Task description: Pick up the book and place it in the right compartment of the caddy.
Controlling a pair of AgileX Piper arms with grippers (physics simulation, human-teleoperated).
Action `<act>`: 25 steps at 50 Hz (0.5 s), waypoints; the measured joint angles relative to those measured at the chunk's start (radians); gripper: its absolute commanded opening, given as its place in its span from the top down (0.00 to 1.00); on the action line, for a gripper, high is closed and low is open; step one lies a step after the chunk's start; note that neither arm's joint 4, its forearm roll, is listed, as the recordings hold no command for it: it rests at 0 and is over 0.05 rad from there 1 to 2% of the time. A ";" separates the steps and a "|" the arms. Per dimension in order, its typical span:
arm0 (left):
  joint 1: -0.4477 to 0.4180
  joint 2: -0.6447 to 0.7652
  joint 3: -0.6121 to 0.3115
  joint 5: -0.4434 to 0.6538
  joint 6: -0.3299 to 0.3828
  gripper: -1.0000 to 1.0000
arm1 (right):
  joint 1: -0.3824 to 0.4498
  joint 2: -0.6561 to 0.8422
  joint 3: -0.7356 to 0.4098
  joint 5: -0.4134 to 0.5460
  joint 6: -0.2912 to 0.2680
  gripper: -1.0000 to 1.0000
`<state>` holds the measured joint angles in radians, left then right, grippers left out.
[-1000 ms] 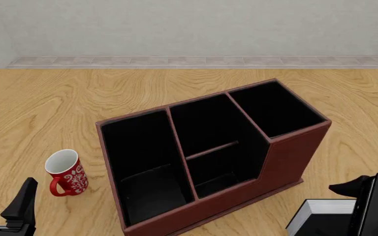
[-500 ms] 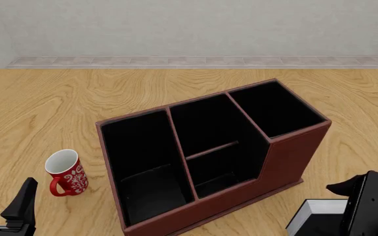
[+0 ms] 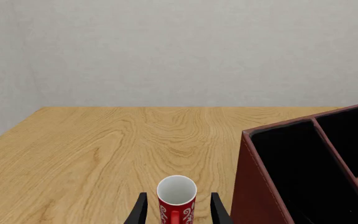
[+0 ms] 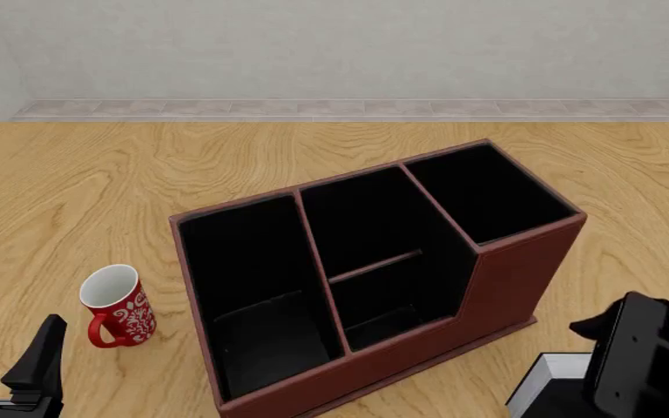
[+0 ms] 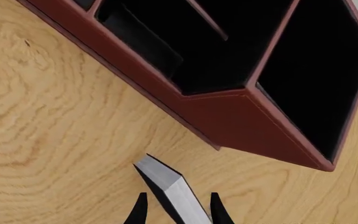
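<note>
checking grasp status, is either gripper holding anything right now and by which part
The right gripper straddles the book across its covers near one end; firm contact cannot be told. The left gripper holds nothing, open on the near side of the mug.

Simulated tabletop room, not a real home or office — flat rendered surfaces give it away. Wood-grain table (image 4: 137, 174) fills the front view, plain grey wall (image 4: 334, 48) across 12 o'clock with a pale tiled baseboard strip (image 4: 347, 108) where it meets the table. Props read office-desk: a reddish-brown caddy (image 4: 509, 279) at centre, a red-and-white mug (image 4: 118, 306) at 8 o'clock, a book at lower right — nothing else furnishes the place.
</note>
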<state>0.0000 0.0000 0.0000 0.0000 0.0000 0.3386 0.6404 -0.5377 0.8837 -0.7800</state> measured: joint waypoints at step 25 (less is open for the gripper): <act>0.000 0.000 0.000 0.000 0.000 0.00 | -0.035 0.081 0.061 -0.079 0.009 0.00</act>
<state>0.0000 0.0000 0.0000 0.0000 0.0000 0.3035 0.7211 -0.4763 0.8049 -0.7708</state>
